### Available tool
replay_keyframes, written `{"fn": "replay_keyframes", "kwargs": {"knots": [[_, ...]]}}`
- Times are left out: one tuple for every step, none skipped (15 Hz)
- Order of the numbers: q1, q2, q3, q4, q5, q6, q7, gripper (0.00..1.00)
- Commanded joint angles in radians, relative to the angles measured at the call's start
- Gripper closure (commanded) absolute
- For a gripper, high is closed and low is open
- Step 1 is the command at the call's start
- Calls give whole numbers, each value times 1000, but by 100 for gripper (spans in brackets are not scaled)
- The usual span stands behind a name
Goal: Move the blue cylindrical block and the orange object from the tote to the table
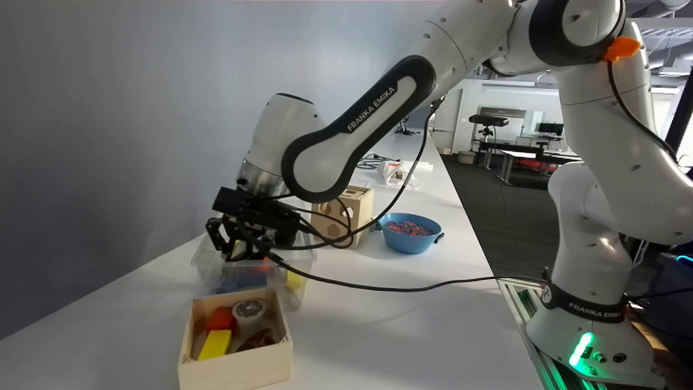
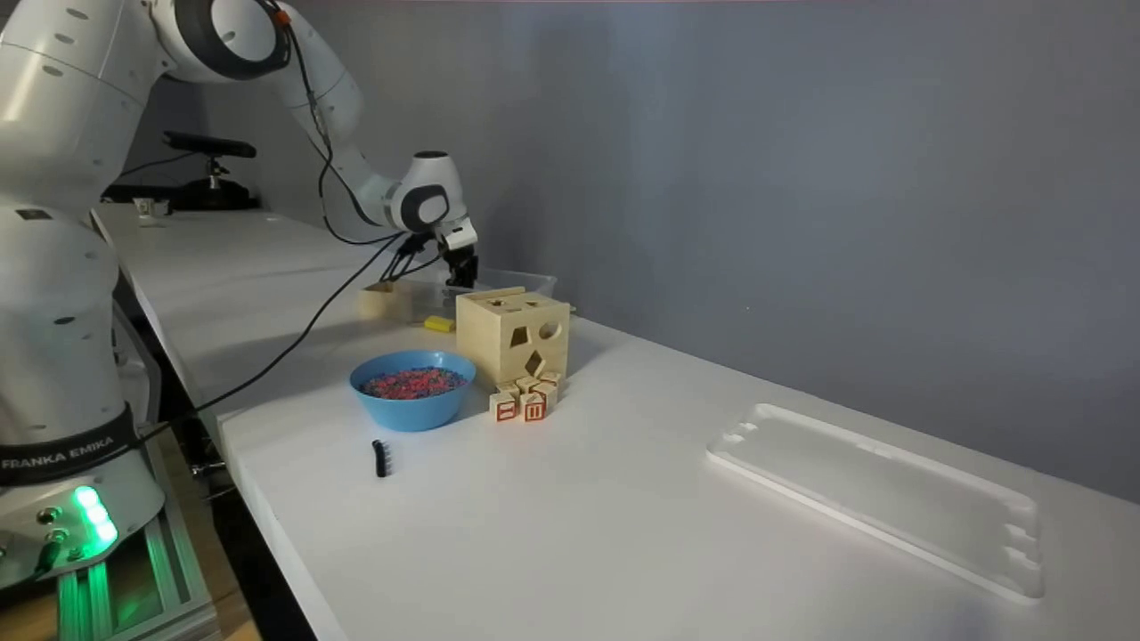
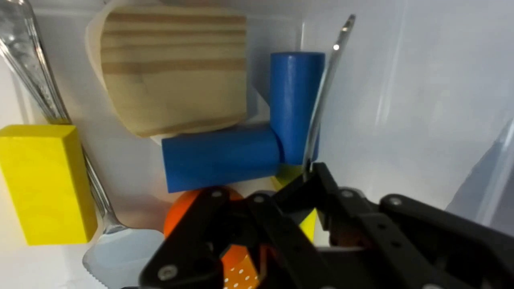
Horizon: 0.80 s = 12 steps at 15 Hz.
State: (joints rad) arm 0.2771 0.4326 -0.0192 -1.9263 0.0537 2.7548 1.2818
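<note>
In the wrist view, two blue cylindrical blocks lie in the translucent tote [image 3: 421, 100]: one lengthwise [image 3: 291, 92], one crosswise [image 3: 217, 160], touching. An orange rounded object [image 3: 180, 210] lies below them, mostly hidden by the gripper. An orange piece with white dots [image 3: 241, 275] shows beneath it. My gripper [image 3: 307, 172] is shut on a thin metal utensil handle [image 3: 327, 80], which crosses over the lengthwise blue block. In both exterior views the gripper [image 1: 230, 254] [image 2: 460, 278] is down in the tote [image 1: 208, 265] [image 2: 534, 281] on the white table [image 1: 390, 336] [image 2: 623, 525].
The tote also holds a wooden block [image 3: 172, 72], a yellow block [image 3: 44, 180] and a spatula [image 3: 124, 253]. A wooden box [image 1: 238, 371] with pieces stands beside it. A shape-sorter box [image 2: 499, 343], blue bowl [image 2: 410, 411], letter blocks [image 2: 504, 407] and white lid [image 2: 877, 499] are on the table.
</note>
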Motion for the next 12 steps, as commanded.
{"fn": "replay_keyframes", "kwargs": {"knots": [[29, -76, -14, -65, -21, 29, 24, 99], [32, -105, -11, -92, -20, 43, 23, 99], [28, -134, -2, -120, -6, 61, 20, 99], [32, -151, -4, -135, -8, 72, 29, 99], [29, -160, 1, -144, -4, 61, 26, 99], [25, -167, 5, -149, -8, 52, 20, 94], [19, -163, 7, -150, -9, 55, 16, 70], [12, -147, 7, -144, -7, 48, 16, 68], [9, -136, 3, -146, -13, 58, 15, 65], [13, -114, -15, -140, -37, 69, 29, 58], [7, -101, -13, -136, -29, 69, 20, 52], [8, -84, -16, -129, -29, 77, 16, 44]]}}
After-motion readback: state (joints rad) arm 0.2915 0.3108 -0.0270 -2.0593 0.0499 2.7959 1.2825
